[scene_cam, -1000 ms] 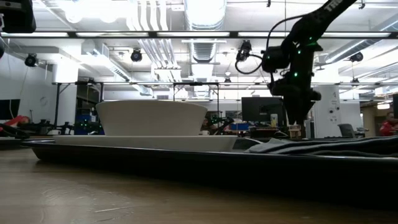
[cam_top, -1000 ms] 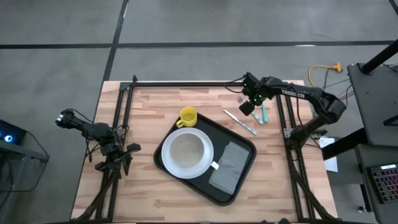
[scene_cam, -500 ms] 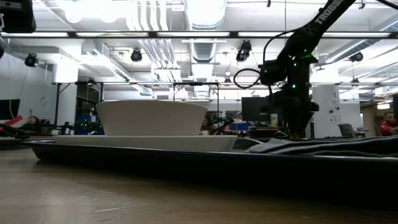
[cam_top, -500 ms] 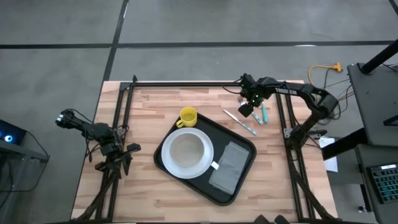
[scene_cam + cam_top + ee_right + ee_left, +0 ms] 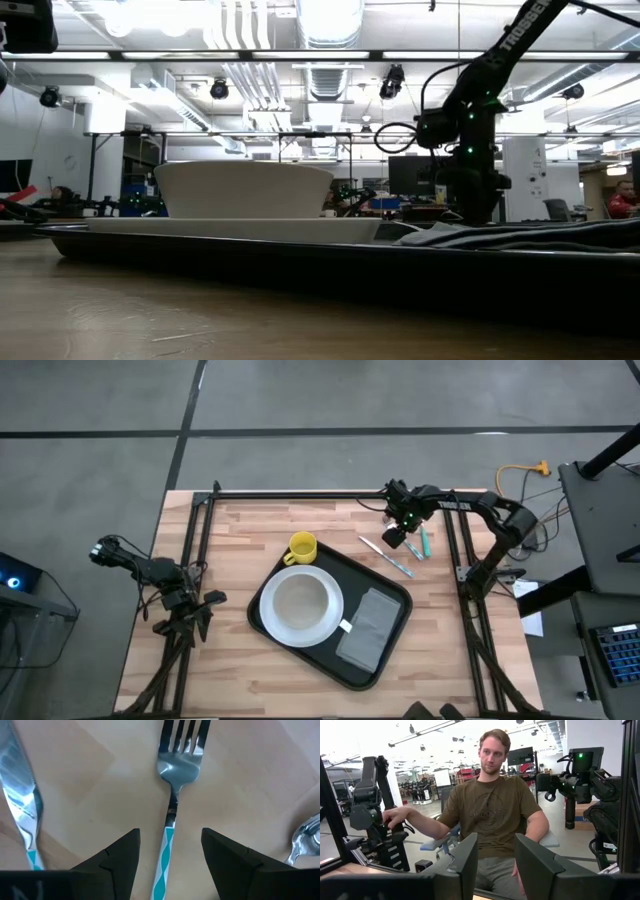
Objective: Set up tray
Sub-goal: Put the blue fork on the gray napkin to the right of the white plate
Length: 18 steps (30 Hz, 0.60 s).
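Left gripper (image 5: 190, 610) waits above the table's left side, well away from the work, its fingers (image 5: 465, 865) parted and holding nothing; its own camera looks out at a seated person (image 5: 492, 815) in the room, not at the table.

Moving right, the tray (image 5: 395, 595) lies about mid-table, turned at a slant, with a white plate (image 5: 262, 622) and bowl (image 5: 299, 603) on its left half and a grey folded napkin (image 5: 369, 628) on its right. A yellow mug (image 5: 302, 547) stands on the tray's far-left corner.

Farther right, the right gripper (image 5: 397, 534) hangs low over the cutlery lying on bare wood beyond the tray's far-right edge. Its jaws are about half open and empty, set either side of a fork (image 5: 172, 795) whose teal-striped handle runs straight between them, long axis crossing the line of closing. A knife (image 5: 22, 810) lies to one side of the fork and a spoon (image 5: 306, 840) to the other, both apart from it. This arm is plainly the nearer; the tray lies toward the table's middle from it.

How close the fingertips are to the wood cannot be judged. Knife and spoon are cut off in the wrist view, and from table height the tray and napkin hide the cutlery.
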### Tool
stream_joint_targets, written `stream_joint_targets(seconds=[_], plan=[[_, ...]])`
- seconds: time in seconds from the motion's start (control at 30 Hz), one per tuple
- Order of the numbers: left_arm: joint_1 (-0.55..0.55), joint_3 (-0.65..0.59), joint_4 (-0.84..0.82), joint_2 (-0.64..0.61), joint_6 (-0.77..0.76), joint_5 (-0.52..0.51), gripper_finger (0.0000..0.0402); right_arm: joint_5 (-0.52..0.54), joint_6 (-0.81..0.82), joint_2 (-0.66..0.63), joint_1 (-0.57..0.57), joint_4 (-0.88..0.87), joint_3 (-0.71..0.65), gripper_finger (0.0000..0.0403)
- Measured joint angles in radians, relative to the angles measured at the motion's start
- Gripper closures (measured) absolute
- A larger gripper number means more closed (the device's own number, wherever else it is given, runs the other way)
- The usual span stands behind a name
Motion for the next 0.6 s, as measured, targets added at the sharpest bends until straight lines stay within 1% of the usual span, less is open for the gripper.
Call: stream_joint_targets(seconds=[0.6], plan=[[0.0, 0.0, 0.0, 0.0, 0.0, 0.0, 0.029, 0.0, 0.029, 0.016, -0.002, 0.025, -0.034, 0.02]])
